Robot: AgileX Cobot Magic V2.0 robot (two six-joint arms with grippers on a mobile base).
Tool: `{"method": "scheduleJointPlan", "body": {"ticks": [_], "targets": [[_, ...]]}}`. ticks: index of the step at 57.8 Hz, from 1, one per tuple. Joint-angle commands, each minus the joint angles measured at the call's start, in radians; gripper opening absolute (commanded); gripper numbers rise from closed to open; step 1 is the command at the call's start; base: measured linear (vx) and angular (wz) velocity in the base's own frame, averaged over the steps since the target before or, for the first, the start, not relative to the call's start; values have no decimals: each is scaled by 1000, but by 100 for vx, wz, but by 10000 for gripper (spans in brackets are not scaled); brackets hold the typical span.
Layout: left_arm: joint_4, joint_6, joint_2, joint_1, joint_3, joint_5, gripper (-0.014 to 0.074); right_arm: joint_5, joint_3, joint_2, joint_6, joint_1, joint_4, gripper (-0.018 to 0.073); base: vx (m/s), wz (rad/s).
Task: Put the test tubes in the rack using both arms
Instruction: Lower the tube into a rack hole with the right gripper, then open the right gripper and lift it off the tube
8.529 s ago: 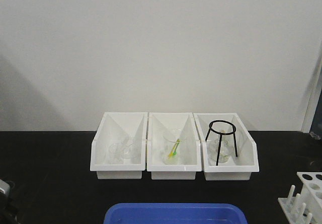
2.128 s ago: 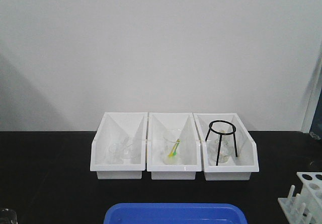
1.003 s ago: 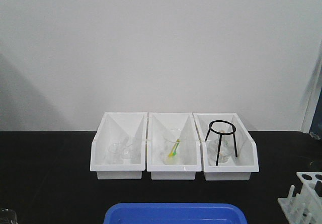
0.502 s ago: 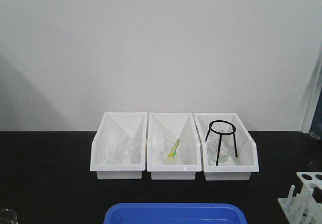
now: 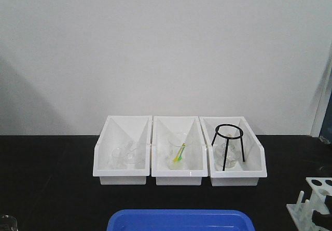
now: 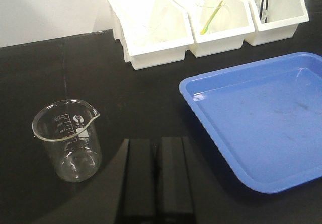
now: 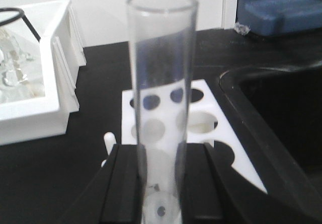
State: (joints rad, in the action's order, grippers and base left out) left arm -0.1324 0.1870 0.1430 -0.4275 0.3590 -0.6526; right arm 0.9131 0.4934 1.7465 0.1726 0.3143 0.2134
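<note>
In the right wrist view a clear test tube point(image 7: 161, 73) stands upright between the black fingers, and my right gripper point(image 7: 161, 151) is shut on its lower part. Directly behind and below it lies the white rack point(image 7: 201, 121) with its round holes; whether the tube's bottom end sits in a hole I cannot tell. In the front view the rack point(image 5: 316, 200) shows at the bottom right edge. My left gripper point(image 6: 157, 146) is shut with nothing in it, low over the black table beside an empty glass beaker point(image 6: 68, 141).
Three white bins point(image 5: 179, 176) stand in a row at the back, holding clear glassware, a beaker with a yellow-green stick point(image 5: 179, 152) and a black tripod point(image 5: 228, 145). A blue tray point(image 6: 261, 118) lies right of my left gripper. A dark sink edge point(image 7: 261, 133) runs right of the rack.
The piece of left arm seen at the bottom left 8.5 s ago has left the front view; a beaker's rim now shows there. Bins and tray have not moved.
</note>
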Motion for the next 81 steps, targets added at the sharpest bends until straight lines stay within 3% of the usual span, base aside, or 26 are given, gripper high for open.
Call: {"method": "scheduleJointPlan", "body": {"ticks": [1,25,56,81], "targets": [[-6,9,10,2,20,81,-20,85,23,-20,-9,7,-2,-6,0,0],[-6,9,10,2,20,81,-20,85,23,-14,-9,7,-1,37,0,0],[-6,9,10,2,20,81,-20,93,23,-14,-6,7,-1,356,0,0],[-6,8,10,2,20,82,-20,231,23,-20,-5,7,-2,387,0,0]]}}
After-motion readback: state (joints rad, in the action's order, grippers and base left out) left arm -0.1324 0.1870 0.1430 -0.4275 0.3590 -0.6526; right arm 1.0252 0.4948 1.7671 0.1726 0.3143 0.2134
